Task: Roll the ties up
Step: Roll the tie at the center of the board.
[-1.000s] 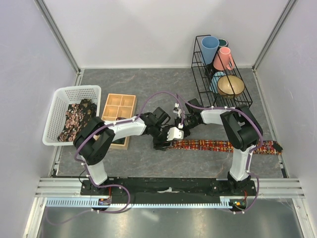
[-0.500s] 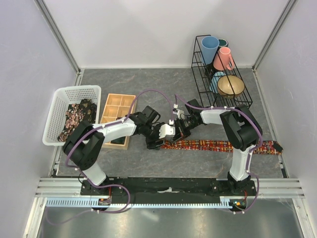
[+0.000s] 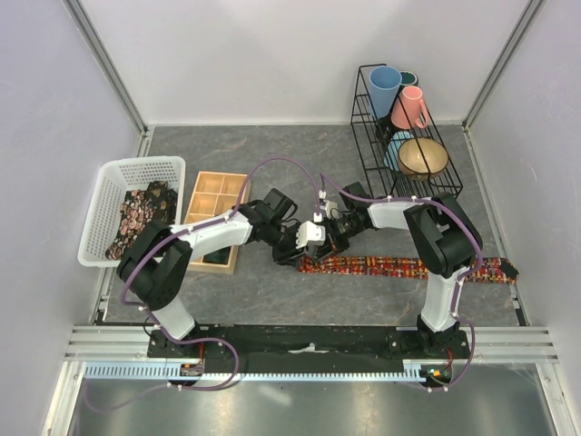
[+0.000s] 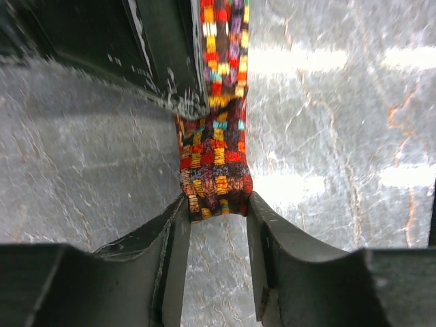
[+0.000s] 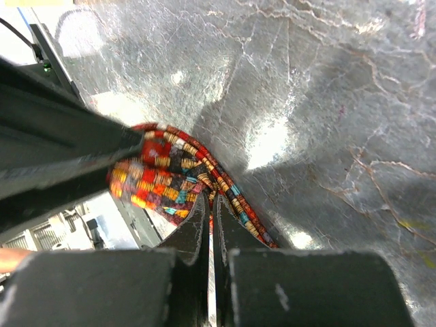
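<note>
Grey table point(image 3: 263, 154), white basket point(image 3: 142, 164) (ties point(image 3: 138, 221) inside)

Grey marbled counter point(image 3: 272, 154) beneath the fingers point(image 4: 272, 238), plain white walls point(image 3: 272, 54) beyond and to either side of them, aluminium corner posts point(image 3: 108, 68), bright glare patches on the counter.

Your checked red-and-orange tie point(image 3: 408, 266) lies flat along the desk point(image 3: 272, 163), its left end curled; dark floral ties point(image 3: 136, 222) sit bunched far left.

One camera looks straight down over the whole desk point(image 3: 272, 163); both wrist cameras sit close on the tie point(image 4: 214, 163) end.
</note>
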Motion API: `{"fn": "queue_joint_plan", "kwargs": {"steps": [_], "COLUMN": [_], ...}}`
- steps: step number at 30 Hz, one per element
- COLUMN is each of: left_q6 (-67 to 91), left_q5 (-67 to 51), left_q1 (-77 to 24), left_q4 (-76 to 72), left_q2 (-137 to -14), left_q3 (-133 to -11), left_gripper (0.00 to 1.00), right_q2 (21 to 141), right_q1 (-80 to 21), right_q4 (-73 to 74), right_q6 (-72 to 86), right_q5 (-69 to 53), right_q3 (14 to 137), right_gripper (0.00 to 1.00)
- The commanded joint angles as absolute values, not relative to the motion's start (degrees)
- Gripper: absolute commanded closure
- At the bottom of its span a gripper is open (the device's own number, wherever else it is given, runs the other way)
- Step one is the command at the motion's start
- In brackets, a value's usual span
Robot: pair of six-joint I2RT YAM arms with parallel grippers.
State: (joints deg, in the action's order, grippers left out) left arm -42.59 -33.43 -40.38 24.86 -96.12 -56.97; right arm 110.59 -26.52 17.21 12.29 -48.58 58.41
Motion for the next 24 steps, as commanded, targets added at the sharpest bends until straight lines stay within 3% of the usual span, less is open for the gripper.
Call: {"fn": "queue_joint_plan", "kwargs": {"steps": [1, 24], "left_q6": [-38.59, -33.93], "left_q5": [-37.44, -19.69], "left_q1": [-42.18, -49.83], "left_q4": [24.70, 25.66], "left_q2": [-95.80, -106.00], "left_q3": [-60.91, -63.63], "left_gripper": [0.57, 0.59], "right_q2": [110.65, 107.32], "right_q1": [-26.89, -26.81], "right_q4": [15.21, 14.15], "right_q6": [10.55, 12.39], "right_q5": [-41.49, -46.14], "right_q3": [56.34, 56.25], "right_gripper": [1.00, 0.98]}}
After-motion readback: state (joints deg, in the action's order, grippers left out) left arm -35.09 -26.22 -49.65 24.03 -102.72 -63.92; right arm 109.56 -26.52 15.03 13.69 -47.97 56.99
